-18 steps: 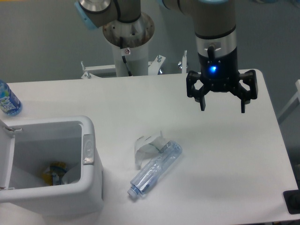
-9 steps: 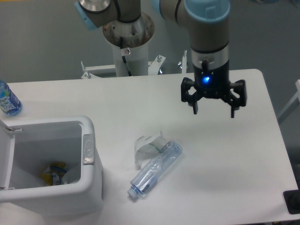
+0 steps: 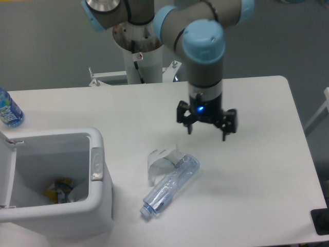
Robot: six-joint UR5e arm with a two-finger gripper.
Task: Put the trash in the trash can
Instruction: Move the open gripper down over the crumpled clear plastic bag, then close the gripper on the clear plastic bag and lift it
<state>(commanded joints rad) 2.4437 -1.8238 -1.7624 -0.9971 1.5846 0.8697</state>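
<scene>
A small crumpled piece of clear plastic (image 3: 162, 161) lies on the white table, touching a longer clear bluish bottle (image 3: 170, 186) with no label that lies at a slant, cap toward the front left. The trash can (image 3: 101, 201), a white boxy bin with a grey latch (image 3: 96, 164) on its rim, stands at the front left with its lid (image 3: 5, 175) swung open. My gripper (image 3: 206, 131) is open and empty, hanging above the table up and to the right of the crumpled plastic and bottle.
A bottle with a blue label (image 3: 8, 110) stands at the table's left edge. Some yellow and clear waste (image 3: 62, 191) lies inside the bin. The robot's base column (image 3: 141, 49) stands behind the table. A dark object (image 3: 321, 222) sits at the front right corner.
My gripper has moved left and down toward the crumpled plastic and bottle, staying open. The crumpled plastic, bottle and bin have not moved.
</scene>
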